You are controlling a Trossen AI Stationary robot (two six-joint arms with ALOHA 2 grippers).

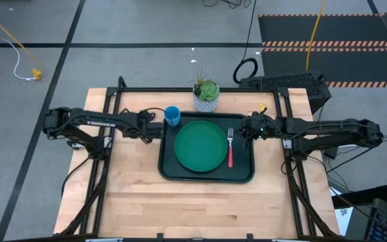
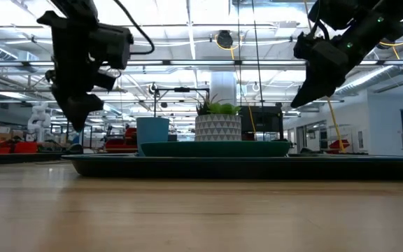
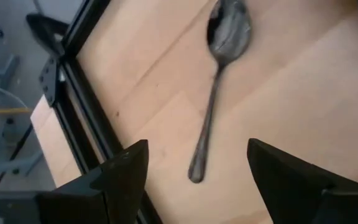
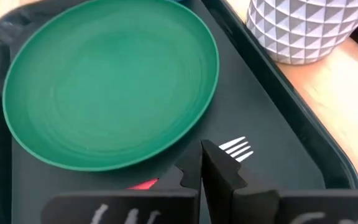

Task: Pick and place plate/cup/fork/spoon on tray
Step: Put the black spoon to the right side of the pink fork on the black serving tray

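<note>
On tray (image 1: 168,168): plate (image 1: 200,145), fork (image 1: 230,149), blue cup. Left: spoon (image 3: 219,81) under wide-jawed left gripper (image 3: 194,177); right gripper (image 4: 201,171) closed, empty.

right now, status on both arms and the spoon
Left gripper jaws open over the spoon, which lies bare on the table. Right gripper jaws shut, above the fork on the tray. Nothing blocking.

From table height the dark tray (image 2: 243,166) spans the tabletop, with the plate (image 2: 215,148) and the blue cup resting on it, a patterned plant pot (image 2: 218,127) behind, and both grippers hanging above either end
</note>
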